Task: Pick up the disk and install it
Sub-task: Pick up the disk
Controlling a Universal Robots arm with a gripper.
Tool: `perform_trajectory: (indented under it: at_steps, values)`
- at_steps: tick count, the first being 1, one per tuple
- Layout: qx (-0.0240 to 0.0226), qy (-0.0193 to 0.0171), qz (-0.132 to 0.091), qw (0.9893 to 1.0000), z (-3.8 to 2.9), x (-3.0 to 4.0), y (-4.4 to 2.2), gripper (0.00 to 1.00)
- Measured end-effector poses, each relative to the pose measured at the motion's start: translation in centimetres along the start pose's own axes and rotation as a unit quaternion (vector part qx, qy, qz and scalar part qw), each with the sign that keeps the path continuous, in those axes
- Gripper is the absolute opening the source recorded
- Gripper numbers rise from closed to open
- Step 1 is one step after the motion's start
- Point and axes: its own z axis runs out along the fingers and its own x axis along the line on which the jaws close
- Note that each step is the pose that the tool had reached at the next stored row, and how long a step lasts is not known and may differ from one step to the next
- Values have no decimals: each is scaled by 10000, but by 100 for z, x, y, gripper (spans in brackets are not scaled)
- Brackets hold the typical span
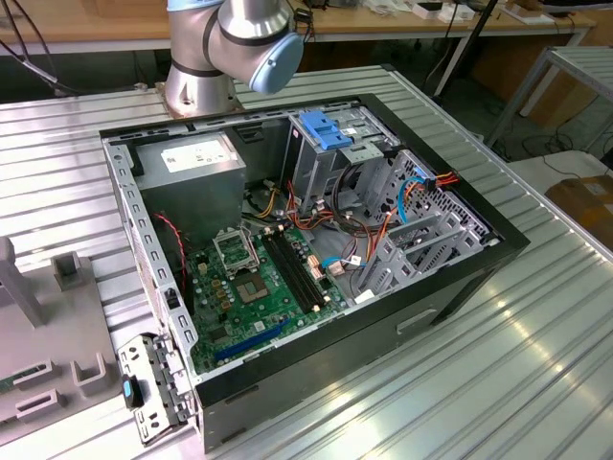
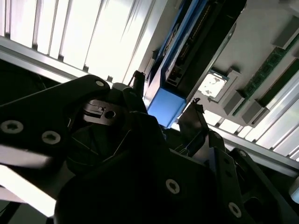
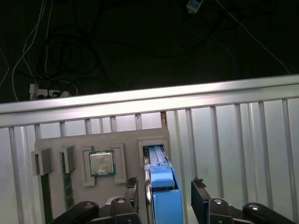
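The disk (image 3: 163, 200) is a dark drive with bright blue rails. It stands on edge in a slot of a grey fixture plate (image 3: 56, 142). My gripper (image 3: 164, 186) straddles it, open, with a black fingertip (image 3: 132, 185) on one side and the other fingertip (image 3: 198, 186) on the opposite side. A small gap shows at each finger. In the second wrist view the disk's (image 2: 168, 105) blue end sits between the fingers of the gripper (image 2: 166, 91), and its dark body runs away from the camera.
The fixture plate also holds a processor chip (image 3: 102, 163) and memory sticks (image 3: 66, 184). Beyond the ribbed table's edge rail (image 3: 149, 100) lies dark floor with cables. The exterior view has the open computer case (image 1: 460, 287), its light-blue bracket (image 1: 330, 129) and the arm's base (image 1: 230, 48).
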Motion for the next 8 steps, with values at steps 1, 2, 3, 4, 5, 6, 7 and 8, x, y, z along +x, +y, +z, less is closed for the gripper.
perform_trajectory:
  at_steps: [1,2,3,4,5,6,7,8]
  values:
    - [18,-2,-17,10000,15,1,3,57]
    - [19,-2,-25,10000,22,1,3,57]
    - [20,-3,-31,10000,29,1,4,57]
    - [19,-2,-39,10000,30,1,4,57]
    - [20,-3,-40,10000,31,1,4,57]
    - [20,-2,-40,10000,31,1,4,57]
    - [20,-3,-41,10000,31,1,4,55]
    - [20,-2,-41,10000,31,1,4,49]
